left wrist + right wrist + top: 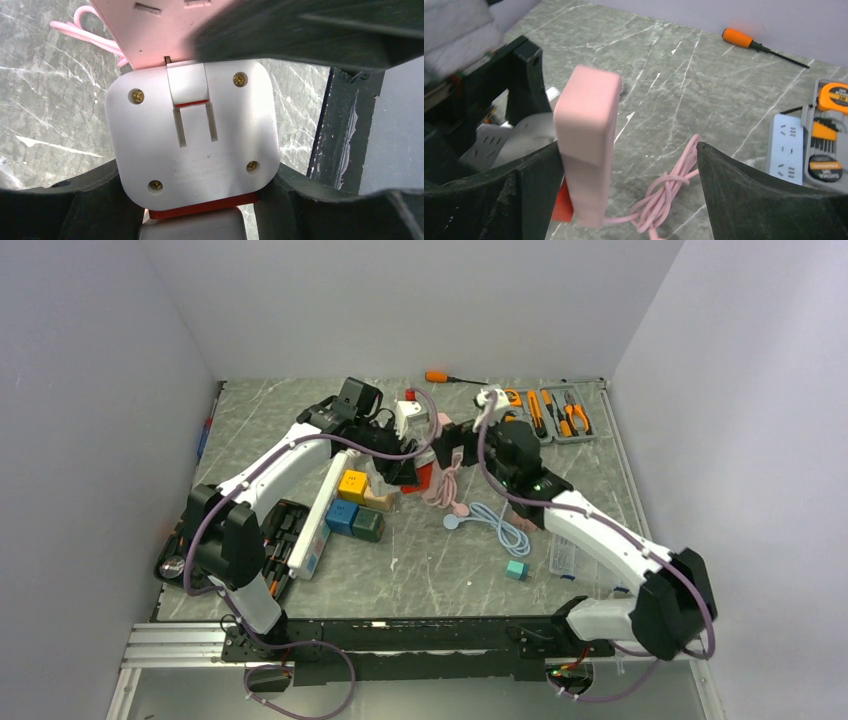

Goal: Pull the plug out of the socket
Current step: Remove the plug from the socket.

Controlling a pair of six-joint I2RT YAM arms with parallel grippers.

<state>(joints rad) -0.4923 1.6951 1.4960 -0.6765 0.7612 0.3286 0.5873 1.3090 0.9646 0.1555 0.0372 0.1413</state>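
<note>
We are clamping the plug [192, 135] at the socket [586, 145].
Our left gripper [200, 205] jaws are pinching the white plug over the desk [674, 65]; our right gripper [626, 160] jaws are gaping wide, the pink socket touching one finger.

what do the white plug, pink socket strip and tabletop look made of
White plug: likely matte moulded plastic, brass-coloured screws at its corners. Pink socket strip: smooth plastic, soft sheen, rounded edges. Tabletop: grey with white veins, marble-look; real stone or laminate, cannot tell.

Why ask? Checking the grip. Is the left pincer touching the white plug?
Touching. Left wrist view: left pincer clamps white plug on both sides.
</note>
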